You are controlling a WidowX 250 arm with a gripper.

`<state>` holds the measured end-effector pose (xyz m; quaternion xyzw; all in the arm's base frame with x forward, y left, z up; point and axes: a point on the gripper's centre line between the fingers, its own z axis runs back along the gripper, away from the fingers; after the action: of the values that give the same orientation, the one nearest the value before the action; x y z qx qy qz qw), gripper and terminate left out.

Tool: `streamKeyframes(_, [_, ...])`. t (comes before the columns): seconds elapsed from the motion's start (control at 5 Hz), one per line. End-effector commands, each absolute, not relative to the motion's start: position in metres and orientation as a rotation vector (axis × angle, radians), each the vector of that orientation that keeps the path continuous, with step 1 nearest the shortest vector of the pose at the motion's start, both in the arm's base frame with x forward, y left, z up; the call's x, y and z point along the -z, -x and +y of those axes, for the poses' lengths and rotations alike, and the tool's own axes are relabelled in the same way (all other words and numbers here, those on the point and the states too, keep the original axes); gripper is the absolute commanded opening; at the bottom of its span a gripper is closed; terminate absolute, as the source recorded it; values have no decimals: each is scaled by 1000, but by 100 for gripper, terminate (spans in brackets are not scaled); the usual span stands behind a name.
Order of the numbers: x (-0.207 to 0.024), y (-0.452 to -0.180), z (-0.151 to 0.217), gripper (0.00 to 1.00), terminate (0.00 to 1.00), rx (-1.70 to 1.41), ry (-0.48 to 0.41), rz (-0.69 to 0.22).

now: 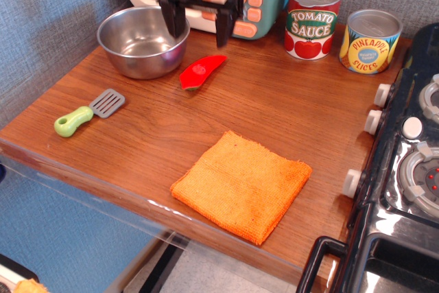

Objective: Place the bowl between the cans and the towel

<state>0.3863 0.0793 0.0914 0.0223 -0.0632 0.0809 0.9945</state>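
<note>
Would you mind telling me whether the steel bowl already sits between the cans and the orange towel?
No, the steel bowl sits at the counter's back left corner, left of both cans and well away from the orange towel.
</note>
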Motion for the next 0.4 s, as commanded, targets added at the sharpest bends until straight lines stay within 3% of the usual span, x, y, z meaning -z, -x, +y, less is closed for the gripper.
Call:
streamKeyframes(0.0, [-106,-399,125,100,0,-273,-112,-158])
streamKeyframes(0.2, [-80,-399,133,100,0,-282,-110,-95])
